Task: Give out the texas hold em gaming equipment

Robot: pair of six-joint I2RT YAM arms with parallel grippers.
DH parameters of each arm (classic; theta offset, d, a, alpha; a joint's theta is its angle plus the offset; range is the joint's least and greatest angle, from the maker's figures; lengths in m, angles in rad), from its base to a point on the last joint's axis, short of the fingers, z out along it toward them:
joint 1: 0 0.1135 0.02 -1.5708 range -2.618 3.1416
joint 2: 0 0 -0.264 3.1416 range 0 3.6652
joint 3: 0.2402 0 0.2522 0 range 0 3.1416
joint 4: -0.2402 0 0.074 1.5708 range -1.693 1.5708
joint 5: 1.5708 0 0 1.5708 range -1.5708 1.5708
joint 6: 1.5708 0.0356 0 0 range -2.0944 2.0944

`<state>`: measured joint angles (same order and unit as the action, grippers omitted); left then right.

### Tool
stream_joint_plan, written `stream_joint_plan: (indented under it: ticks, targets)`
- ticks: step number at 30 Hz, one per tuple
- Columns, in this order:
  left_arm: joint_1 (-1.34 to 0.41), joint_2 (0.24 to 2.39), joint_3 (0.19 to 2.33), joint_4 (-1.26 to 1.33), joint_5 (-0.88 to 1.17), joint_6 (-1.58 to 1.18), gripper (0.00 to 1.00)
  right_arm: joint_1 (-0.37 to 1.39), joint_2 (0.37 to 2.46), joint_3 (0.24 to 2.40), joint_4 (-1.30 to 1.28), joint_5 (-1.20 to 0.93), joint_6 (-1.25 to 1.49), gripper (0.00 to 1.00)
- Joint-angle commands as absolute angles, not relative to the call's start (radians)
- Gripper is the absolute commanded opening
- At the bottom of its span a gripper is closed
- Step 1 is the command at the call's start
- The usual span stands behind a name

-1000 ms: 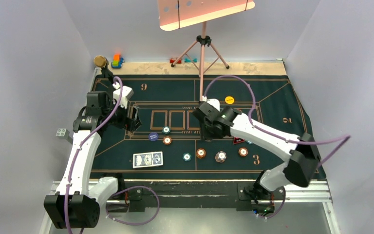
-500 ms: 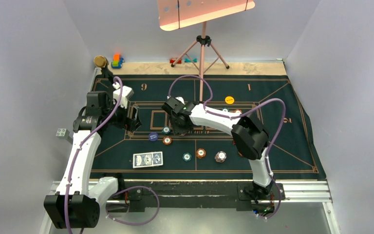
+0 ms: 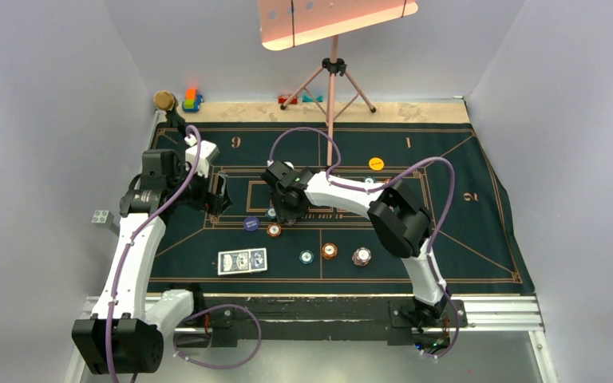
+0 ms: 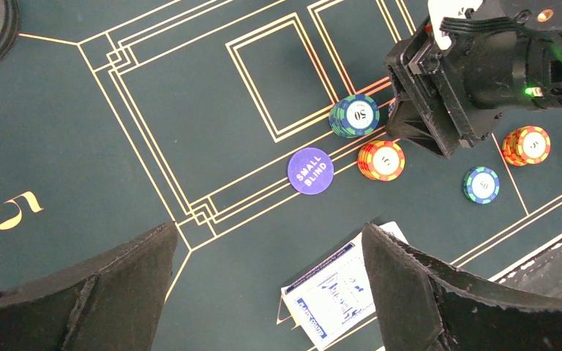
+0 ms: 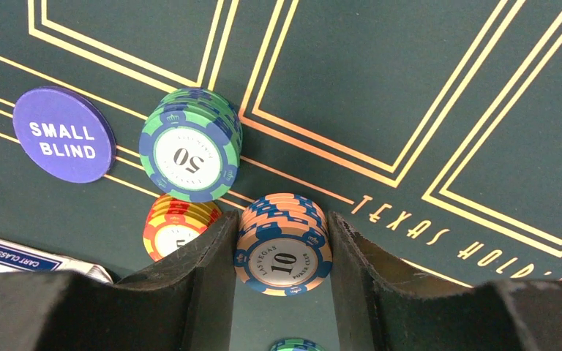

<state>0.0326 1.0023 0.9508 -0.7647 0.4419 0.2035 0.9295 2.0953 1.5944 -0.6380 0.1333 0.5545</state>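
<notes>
Right gripper (image 5: 281, 219) pinches an orange-and-blue 10 chip stack (image 5: 284, 248) between its two fingers. From the wrist view I cannot tell whether the stack rests on the felt mat (image 5: 410, 88) or hangs just above it. The teal 50 stack (image 5: 190, 150) sits just beside the SMALL BLIND disc (image 5: 64, 134), the orange stack (image 5: 179, 228) is near it, and the held stack lies beyond both. The cards (image 4: 336, 289) lie near the disc. The left gripper (image 4: 268, 234) hangs spread and holds nothing.

This looks like the set-down of one player's chips. Next the stack should settle flat, then the fingers part narrowly, since the orange stack crowds one finger.
</notes>
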Motion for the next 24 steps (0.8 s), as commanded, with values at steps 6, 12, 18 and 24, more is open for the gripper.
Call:
stream_joint_plan:
  ticks: [6,12,18,24]
  targets:
    - [0.04,0.984,0.945,-0.74,0.456,0.224,1.0,0.933,2.119,1.644,-0.629,0.124,0.543,0.51]
    - [0.041,0.984,0.946,-0.745,0.46,0.224,1.0,0.933,2.125,1.663,-0.645,0.127,0.53,0.61]
    - [0.041,0.979,0.945,-0.748,0.463,0.225,1.0,0.93,2.061,1.664,-0.682,0.179,0.512,0.65]
    - [0.041,0.979,0.945,-0.749,0.466,0.224,1.0,0.902,1.91,1.604,-0.74,0.25,0.52,0.65]
